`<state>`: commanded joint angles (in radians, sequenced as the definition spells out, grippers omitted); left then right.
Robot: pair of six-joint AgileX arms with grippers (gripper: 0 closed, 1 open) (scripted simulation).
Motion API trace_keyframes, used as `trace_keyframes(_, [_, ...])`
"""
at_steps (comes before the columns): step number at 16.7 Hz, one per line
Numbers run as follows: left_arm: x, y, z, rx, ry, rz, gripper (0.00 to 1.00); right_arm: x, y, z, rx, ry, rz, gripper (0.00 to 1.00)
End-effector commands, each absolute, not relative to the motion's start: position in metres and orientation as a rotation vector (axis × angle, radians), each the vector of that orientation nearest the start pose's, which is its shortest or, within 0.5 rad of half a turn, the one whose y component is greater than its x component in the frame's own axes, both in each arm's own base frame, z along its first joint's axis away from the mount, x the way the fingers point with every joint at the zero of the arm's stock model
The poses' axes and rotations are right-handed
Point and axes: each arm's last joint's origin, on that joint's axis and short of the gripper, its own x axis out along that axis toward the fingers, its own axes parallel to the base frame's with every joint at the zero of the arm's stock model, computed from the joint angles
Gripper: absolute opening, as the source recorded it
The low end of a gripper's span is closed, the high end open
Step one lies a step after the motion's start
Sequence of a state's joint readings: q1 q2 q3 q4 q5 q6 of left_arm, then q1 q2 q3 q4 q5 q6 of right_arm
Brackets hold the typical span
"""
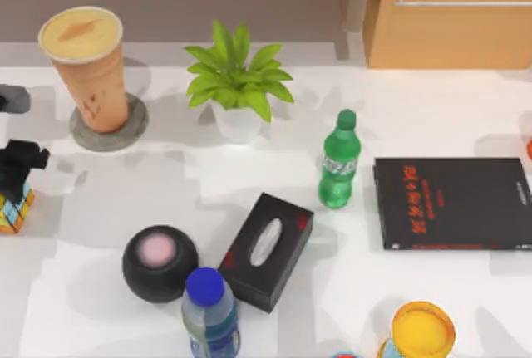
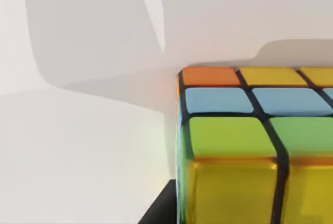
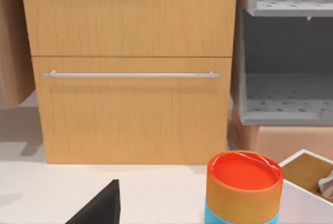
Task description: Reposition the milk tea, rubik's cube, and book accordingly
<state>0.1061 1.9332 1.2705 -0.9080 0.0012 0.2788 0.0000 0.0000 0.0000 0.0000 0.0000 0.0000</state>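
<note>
top view puts the left gripper (image 1: 17, 177) at the table's left edge, right on the rubik's cube (image 1: 14, 207); whether it's clamped can't be told. cube step seems in hand, so a firm hold needs confirming next. milk tea (image 1: 85, 67) is parked on a grey coaster (image 1: 110, 125) behind. black sphere (image 1: 160, 263) and tissue box (image 1: 266, 250) crowd the middle.

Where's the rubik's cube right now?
Top view: the rubik's cube is at the table's far left edge, under the left pincer, below the milk tea.
</note>
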Motion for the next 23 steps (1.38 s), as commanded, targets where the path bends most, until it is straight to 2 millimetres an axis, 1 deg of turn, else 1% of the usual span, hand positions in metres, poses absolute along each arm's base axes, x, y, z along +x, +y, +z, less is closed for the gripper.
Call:
trace_keyframes(5, [0.347,0.040,0.146,0.132,1.563,-0.132,0.00,0.106,-0.001,0.160,0.000,0.000,0.000,1.00])
trace_keyframes(11, [0.347,0.039,0.172,0.131,1.569,-0.133,0.00,0.106,-0.001,0.160,0.000,0.000,0.000,1.00])
trace_keyframes(12, [0.347,0.040,0.175,0.132,1.565,-0.132,0.00,0.106,-0.001,0.160,0.000,0.000,0.000,1.00])
trace_keyframes(16, [0.347,0.040,0.173,0.133,1.565,-0.133,0.00,0.106,-0.001,0.160,0.000,0.000,0.000,1.00])
trace_keyframes(17, [0.349,0.039,0.179,0.138,1.535,-0.132,0.00,0.106,-0.001,0.160,0.000,0.000,0.000,1.00])
trace_keyframes(18, [0.352,0.038,0.190,0.144,1.479,-0.127,0.00,0.106,-0.001,0.160,0.000,0.000,0.000,1.00])
trace_keyframes(19, [0.355,0.038,0.206,0.149,1.400,-0.114,0.00,0.106,-0.001,0.160,0.000,0.000,0.000,1.00])
trace_keyframes(21, [0.361,0.038,0.244,0.155,1.198,-0.076,0.00,0.106,-0.001,0.160,0.000,0.000,0.000,1.00])
trace_keyframes(23, [0.362,0.035,0.283,0.155,0.971,-0.042,0.00,0.106,-0.001,0.160,0.000,0.000,0.000,1.00])
